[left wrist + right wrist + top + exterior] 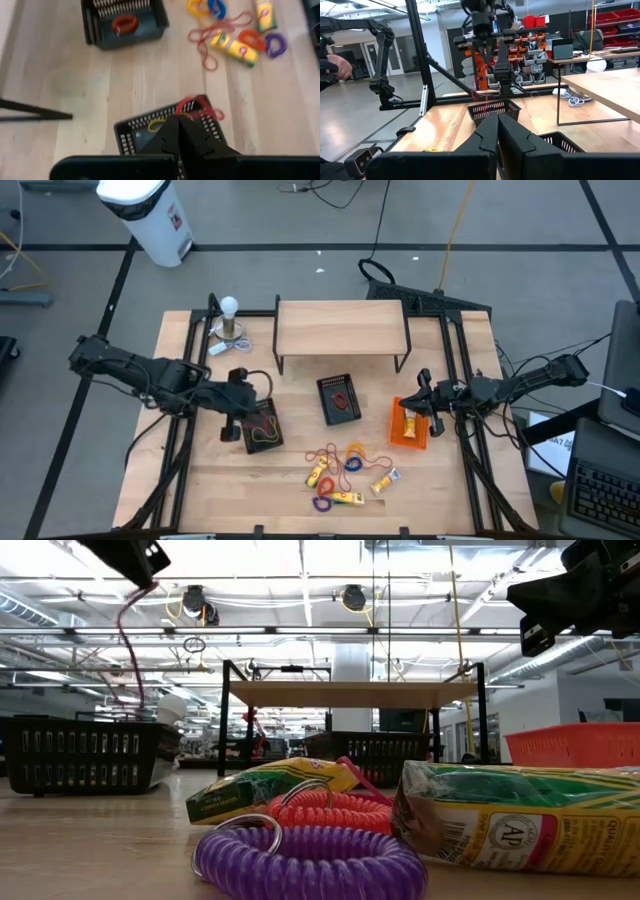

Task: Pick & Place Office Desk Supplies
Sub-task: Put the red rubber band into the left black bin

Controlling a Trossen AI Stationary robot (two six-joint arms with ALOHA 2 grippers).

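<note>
The office desk supplies lie in a pile (pixel 345 470) near the front edge: yellow packets (pixel 235 47), coiled loops in purple (pixel 275 44), blue and orange, and a thin red elastic (pixel 210 40). My left gripper (pixel 234 422) hangs over a black basket (pixel 264 425), which holds yellow and red loops. It is shut on a thin red elastic loop (pixel 192 102). A second black basket (pixel 338 398) holds a red coil (pixel 124 22). My right gripper (pixel 425 395) is shut on nothing above an orange basket (pixel 408 425). My left gripper pinches the red elastic loop's upper part (pixel 184 106) between its two shut fingertips, which slant down from above. The loop hangs slack below the fingers as a thin strand (pixel 478 70), and its lower end reaches the black basket (pixel 150 135).
A wooden shelf on black legs (pixel 342 330) stands at the back middle. A white ball-topped stand (pixel 230 320) is to its left. Bare table lies between the baskets and the pile. A person's hand (pixel 335 65) shows beyond the table.
</note>
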